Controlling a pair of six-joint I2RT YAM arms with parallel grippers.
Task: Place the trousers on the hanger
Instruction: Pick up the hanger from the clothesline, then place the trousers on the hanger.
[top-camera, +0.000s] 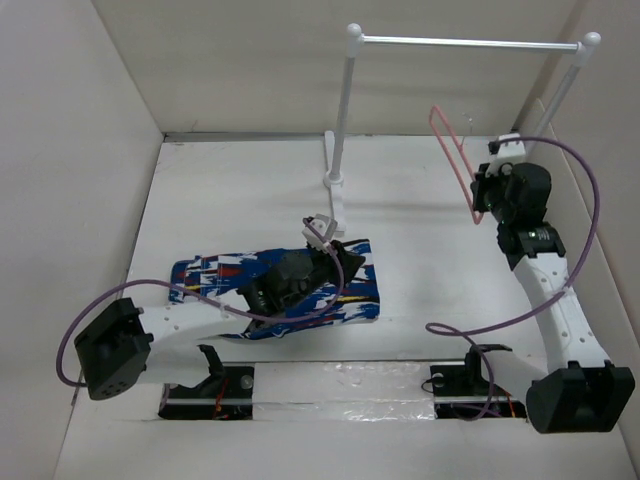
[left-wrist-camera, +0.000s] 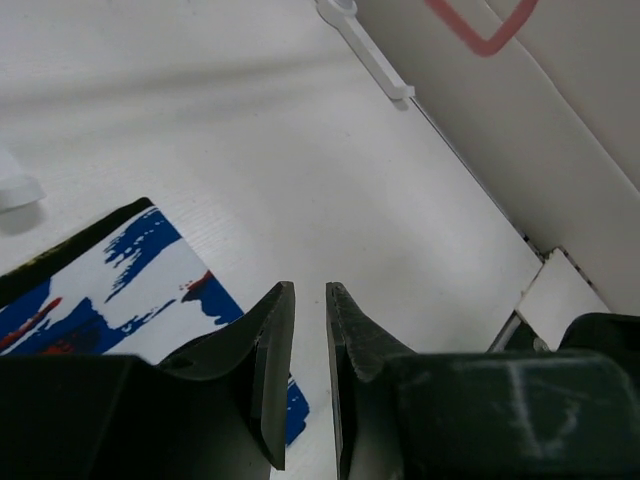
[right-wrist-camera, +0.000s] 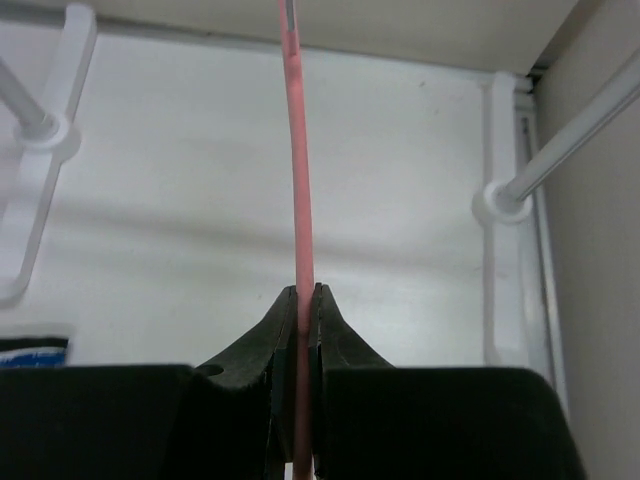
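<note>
From above, the trousers (top-camera: 225, 275) lie flat on the worktop (top-camera: 420, 250), left of centre and toward the near side. The left hand (top-camera: 345, 262) is over their right end. Far right, the right hand (top-camera: 483, 197) holds the hanger (top-camera: 452, 152) up beside the rack (top-camera: 470, 42), well apart from the cloth.

In the left wrist view, the left hand (left-wrist-camera: 310, 370) has its fingers almost together, with a slim gap and nothing between them. The trousers' (left-wrist-camera: 120, 290) edge lies just left of and below them.

In the right wrist view, the right hand (right-wrist-camera: 303, 310) is pinching the hanger's (right-wrist-camera: 297, 150) thin pink bar, which runs straight up from the fingertips.

The main risks, as I judge them:
- With so narrow a gap, the left hand could skim the fabric or catch only one layer, leaving the rest to sag and slide off.
- The hanger is held at one small point, so the weight of the cloth could twist it or pull it out of the pinch.
- The rack's near post stands just beyond the left hand and could snag a trailing leg.
</note>
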